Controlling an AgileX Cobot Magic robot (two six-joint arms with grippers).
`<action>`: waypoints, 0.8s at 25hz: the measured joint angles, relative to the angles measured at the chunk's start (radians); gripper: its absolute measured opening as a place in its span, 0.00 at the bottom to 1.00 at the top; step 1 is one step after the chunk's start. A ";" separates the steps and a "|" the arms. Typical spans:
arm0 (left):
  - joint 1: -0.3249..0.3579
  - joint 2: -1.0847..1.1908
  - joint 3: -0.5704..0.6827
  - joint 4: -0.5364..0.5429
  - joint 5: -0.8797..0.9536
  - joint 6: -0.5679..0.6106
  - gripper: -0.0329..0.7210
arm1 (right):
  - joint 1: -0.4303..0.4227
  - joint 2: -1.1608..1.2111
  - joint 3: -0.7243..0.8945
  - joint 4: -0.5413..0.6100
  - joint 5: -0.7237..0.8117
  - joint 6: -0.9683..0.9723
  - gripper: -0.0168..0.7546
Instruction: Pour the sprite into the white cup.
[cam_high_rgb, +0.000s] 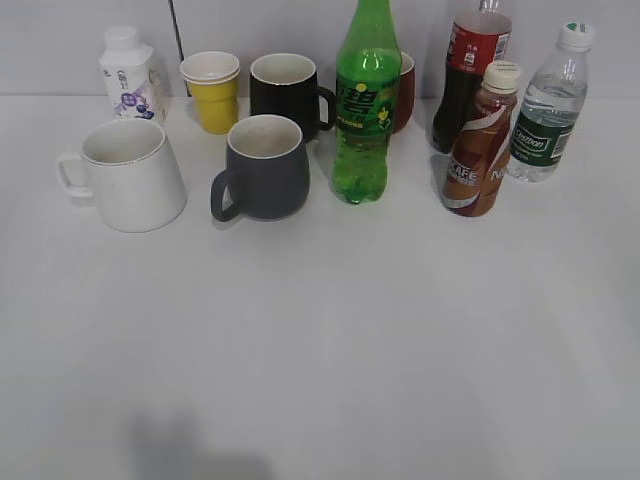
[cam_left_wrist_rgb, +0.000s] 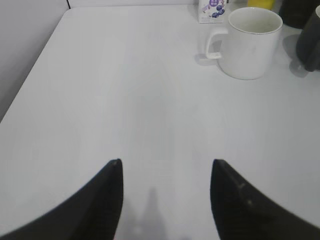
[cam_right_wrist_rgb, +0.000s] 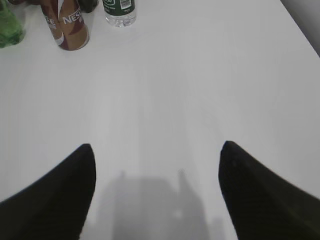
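The tall translucent green plastic soda bottle stands upright on the white table, right of a dark grey mug. The large white ceramic mug sits far left, well apart from it. Both the left pincer and right pincer hover spread wide, grasping nothing.

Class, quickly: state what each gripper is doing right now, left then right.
Left gripper: open, holding nothing, above bare table.
Right gripper: open, holding nothing, above bare table.

- My left gripper: two matte black fingers, curved, tapering to blunt tips.
- My right gripper: identical black fingers, faintly textured surface, no visible markings.
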 joint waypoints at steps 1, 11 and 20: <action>0.000 0.000 0.000 0.000 0.000 0.000 0.62 | 0.000 0.000 0.000 0.000 0.000 0.000 0.77; 0.000 0.000 0.000 0.000 0.000 0.000 0.62 | 0.000 0.000 0.000 0.000 0.000 0.000 0.77; 0.000 0.000 0.000 0.000 0.000 0.000 0.62 | 0.000 0.000 0.000 0.001 0.000 0.000 0.77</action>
